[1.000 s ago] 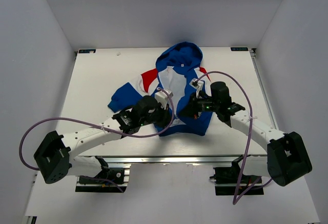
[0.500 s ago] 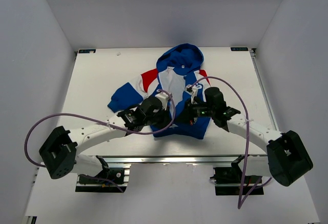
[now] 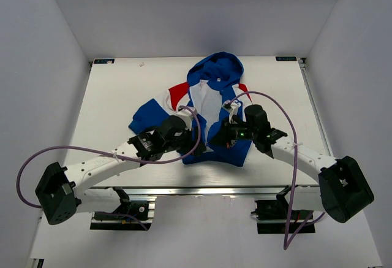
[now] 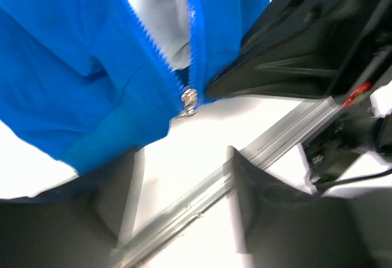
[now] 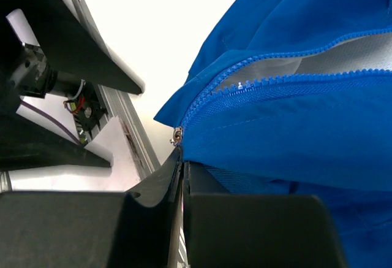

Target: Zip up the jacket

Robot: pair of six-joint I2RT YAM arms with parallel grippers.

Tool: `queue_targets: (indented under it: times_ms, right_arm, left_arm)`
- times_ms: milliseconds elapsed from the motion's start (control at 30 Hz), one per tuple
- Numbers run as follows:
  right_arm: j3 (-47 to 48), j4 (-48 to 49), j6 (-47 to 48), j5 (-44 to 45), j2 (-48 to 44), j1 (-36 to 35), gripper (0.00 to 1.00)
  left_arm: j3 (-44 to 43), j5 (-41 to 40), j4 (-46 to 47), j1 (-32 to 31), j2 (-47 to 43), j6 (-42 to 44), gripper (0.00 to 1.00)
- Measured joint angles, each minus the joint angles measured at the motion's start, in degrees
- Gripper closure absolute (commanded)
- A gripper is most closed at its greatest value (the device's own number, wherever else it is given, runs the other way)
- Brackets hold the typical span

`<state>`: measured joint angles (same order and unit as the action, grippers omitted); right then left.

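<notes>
The jacket lies flat mid-table, royal blue with red shoulders and white lining, hood at the far end and front open. In the left wrist view its zipper slider sits at the bottom hem where the two rows of teeth meet. My left gripper stands open just off the hem, with only table between its blurred fingers. My right gripper is shut on the jacket's bottom edge right beside the slider.
An aluminium rail runs along the table's near edge under the left gripper. Purple cables loop over both arms. The table is bare white on both sides of the jacket.
My left gripper has opened, let go of the hem and drawn back a little toward the left. The right gripper pulled the hem nearer earlier and now holds still.
</notes>
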<state>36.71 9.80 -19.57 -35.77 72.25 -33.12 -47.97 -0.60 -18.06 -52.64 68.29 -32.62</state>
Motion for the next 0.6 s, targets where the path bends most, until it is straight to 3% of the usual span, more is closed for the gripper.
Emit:
queue_targets:
  times_ms: [100, 267, 467, 600]
  right_arm:
    - [0.0, 0.7, -0.7, 0.0, 0.0, 0.0, 1.00]
    - [0.0, 0.7, -1.1, 0.0, -0.1, 0.0, 1.00]
    - [-0.2, 0.7, -1.2, 0.0, -0.7, 0.0, 1.00]
    - [-0.2, 0.7, -1.2, 0.0, -1.0, 0.0, 1.00]
  left_arm:
    - [0.0, -0.9, -2.0, 0.0, 0.0, -1.5, 0.02]
    - [2.3, 2.0, -0.3, 3.4, -0.5, -4.0, 0.02]
    - [11.9, 16.5, 12.7, 17.4, -1.6, -7.4, 0.02]
    - [16.5, 26.9, 23.3, 20.7, -0.7, -9.9, 0.02]
